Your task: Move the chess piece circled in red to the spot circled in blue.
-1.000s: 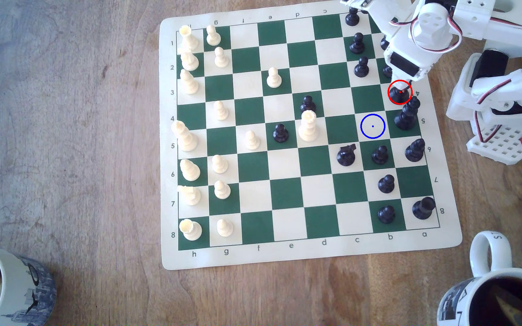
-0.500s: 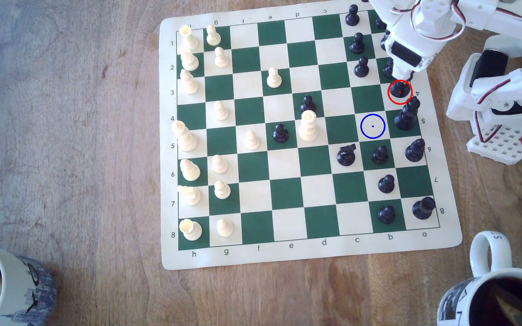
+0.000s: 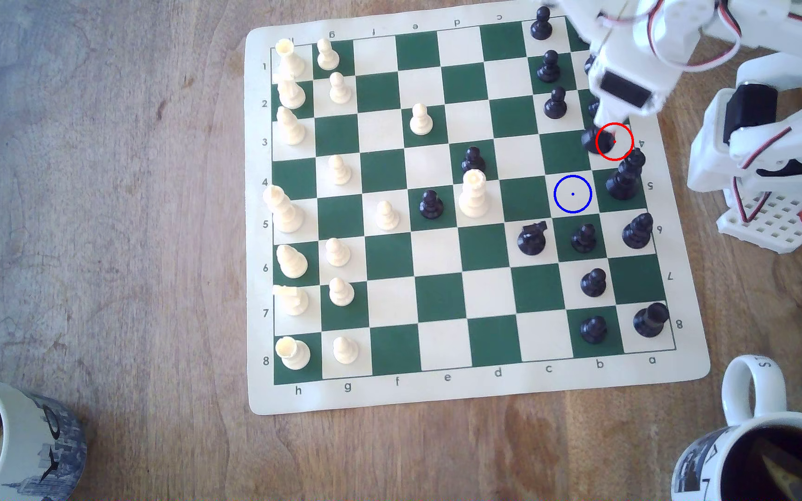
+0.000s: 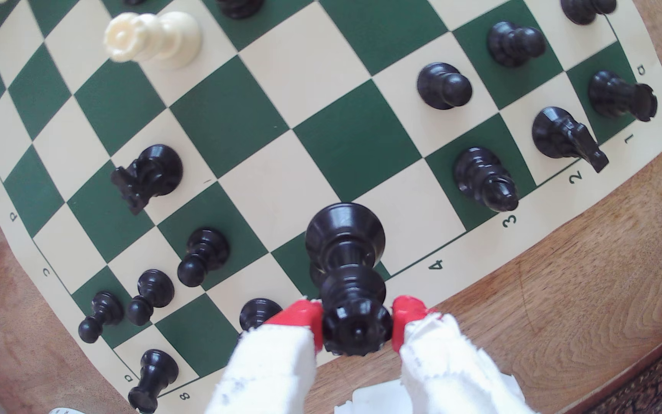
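The chess piece (image 3: 596, 140), tall, glossy and black, hangs tilted just off the red ring's edge toward the exterior view's left, its base over the line between a green and a cream square. My gripper (image 3: 610, 119) comes down on it from above. In the wrist view the red-tipped fingers (image 4: 299, 318) press on both sides of the spiky top of the chess piece (image 4: 355, 294), and its round base looks lifted off the board. My gripper (image 4: 357, 322) is shut on it. The spot (image 3: 572, 194), a cream square with a blue ring, is bare.
A taller black piece (image 3: 624, 177) stands right beside the red ring, with black pawns (image 3: 556, 103) behind and others (image 3: 583, 238) past the spot. The arm's base (image 3: 775, 159) sits off the board at the exterior view's right. Mugs (image 3: 770, 448) (image 3: 8, 443) stand at the near corners.
The chess piece has left the middle of the red ring, rising and shifting toward the exterior view's left. The wrist has risen with it.
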